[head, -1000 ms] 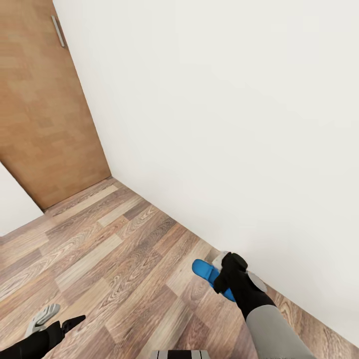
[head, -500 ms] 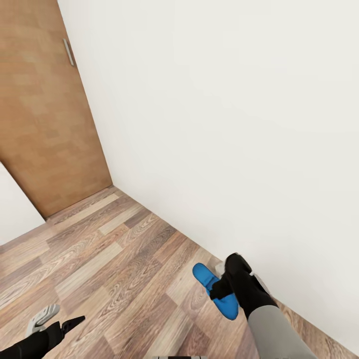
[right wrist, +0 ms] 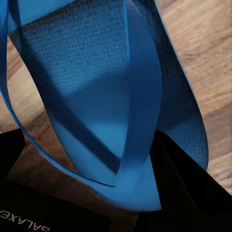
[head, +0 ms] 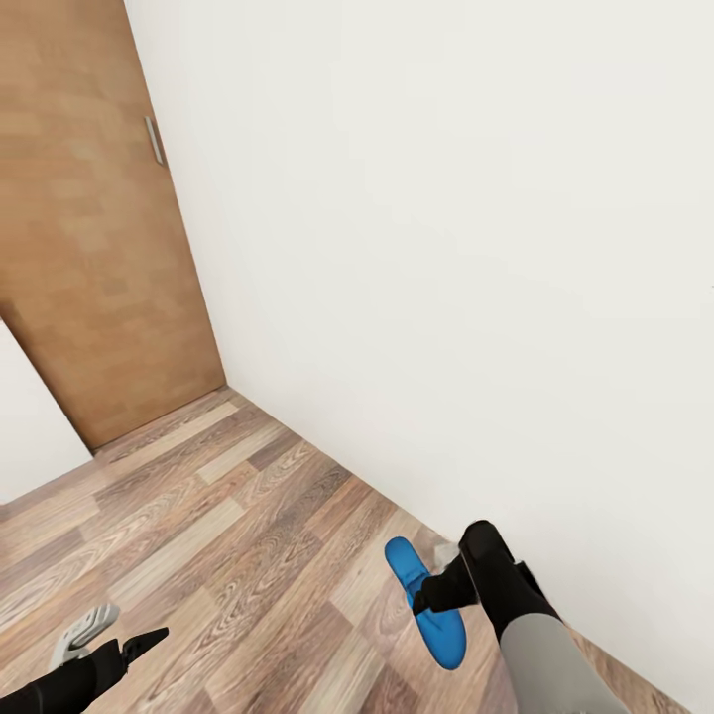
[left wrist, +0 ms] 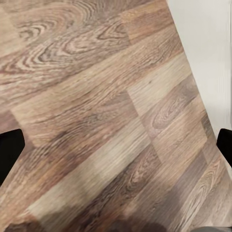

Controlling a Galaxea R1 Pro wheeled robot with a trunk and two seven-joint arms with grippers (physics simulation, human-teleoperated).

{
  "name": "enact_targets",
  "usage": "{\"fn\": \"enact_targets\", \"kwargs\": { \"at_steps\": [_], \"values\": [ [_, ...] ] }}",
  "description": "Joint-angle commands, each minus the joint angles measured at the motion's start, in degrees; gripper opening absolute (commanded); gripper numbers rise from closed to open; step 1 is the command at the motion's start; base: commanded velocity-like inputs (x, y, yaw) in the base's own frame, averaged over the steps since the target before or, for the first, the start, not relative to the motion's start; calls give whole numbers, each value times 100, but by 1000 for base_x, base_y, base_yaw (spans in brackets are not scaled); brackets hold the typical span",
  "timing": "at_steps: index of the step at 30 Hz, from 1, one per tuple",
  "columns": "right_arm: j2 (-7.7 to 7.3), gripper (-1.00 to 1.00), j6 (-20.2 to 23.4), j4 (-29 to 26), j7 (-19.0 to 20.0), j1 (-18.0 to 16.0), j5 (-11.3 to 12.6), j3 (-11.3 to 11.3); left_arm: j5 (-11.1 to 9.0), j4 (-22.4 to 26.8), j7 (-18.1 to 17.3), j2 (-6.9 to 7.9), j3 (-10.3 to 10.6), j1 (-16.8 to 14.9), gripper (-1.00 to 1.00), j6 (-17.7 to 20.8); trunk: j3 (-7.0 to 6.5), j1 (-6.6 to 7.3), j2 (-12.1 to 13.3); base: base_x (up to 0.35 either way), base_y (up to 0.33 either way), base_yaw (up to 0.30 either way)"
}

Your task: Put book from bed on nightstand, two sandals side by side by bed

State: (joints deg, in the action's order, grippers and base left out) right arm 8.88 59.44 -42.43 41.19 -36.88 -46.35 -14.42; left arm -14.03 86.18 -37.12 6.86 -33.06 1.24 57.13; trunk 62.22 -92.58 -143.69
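One sandal (head: 428, 605) pinched in right gripper (head: 443, 591) jaws; left gripper (head: 111, 635) jaws spread.

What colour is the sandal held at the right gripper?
Bright blue, straps included: the flat blue flip-flop sandal shows best in the right wrist view, between the right gripper fingers.

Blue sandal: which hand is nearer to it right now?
Right. The right hand is at the sandal itself, by the white wall, its fingers astride the blue strap. The left hand is well off, across the wood floor, with nothing between its fingers.
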Motion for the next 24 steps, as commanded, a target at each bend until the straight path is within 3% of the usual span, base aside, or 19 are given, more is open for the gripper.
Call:
{"fn": "enact_targets", "kwargs": {
  "at_steps": [1, 7, 8, 13, 24],
  "values": [
    [8, -100, 16, 24, 51, -3, -47, -57, 5, 4, -20, 1, -5, -1, 100, 27, -18, 3, 0, 0, 0, 0],
    [-5, -100, -83, 449, 55, 3, -13, -219, 12, 4, -16, 5, -17, -1, 100, 25, -151, 19, 8, 0, 0, 0],
    [-10, -100, -307, 560, 59, 5, -11, -533, 13, 4, -12, 12, -21, -1, 100, 4, -174, 21, 9, 0, 0, 0],
    [-6, -100, -658, 620, 66, 5, -7, -951, 11, -7, -10, 62, -7, -1, 100, -43, -284, 34, 16, 0, 0, 0],
    [-4, -100, -817, 643, 56, 6, -13, -1098, 8, -41, -10, 77, 21, -1, 100, -61, -528, 63, 31, 0, 0, 0]
  ]
}}
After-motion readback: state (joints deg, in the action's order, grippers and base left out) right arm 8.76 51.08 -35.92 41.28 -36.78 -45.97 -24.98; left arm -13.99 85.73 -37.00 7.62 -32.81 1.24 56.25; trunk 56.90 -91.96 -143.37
